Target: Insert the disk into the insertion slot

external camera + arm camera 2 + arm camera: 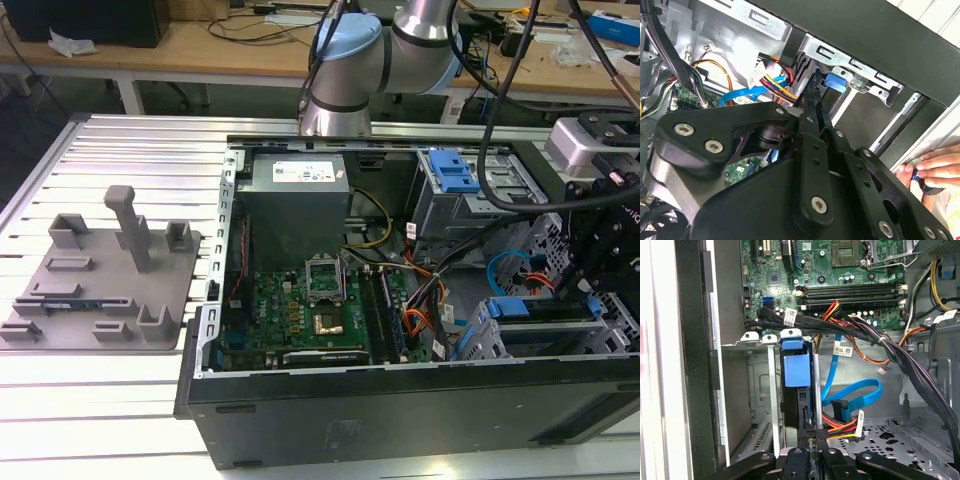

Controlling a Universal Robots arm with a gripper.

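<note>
Tool: clenched, tips against the disk edge.
Insertion slot: disk upright, apparently partway in.
Risk: skewed push jams it; blue data cable nearby may snag.

Grey fixture plate on slatted table; motherboard inside open case.
</note>
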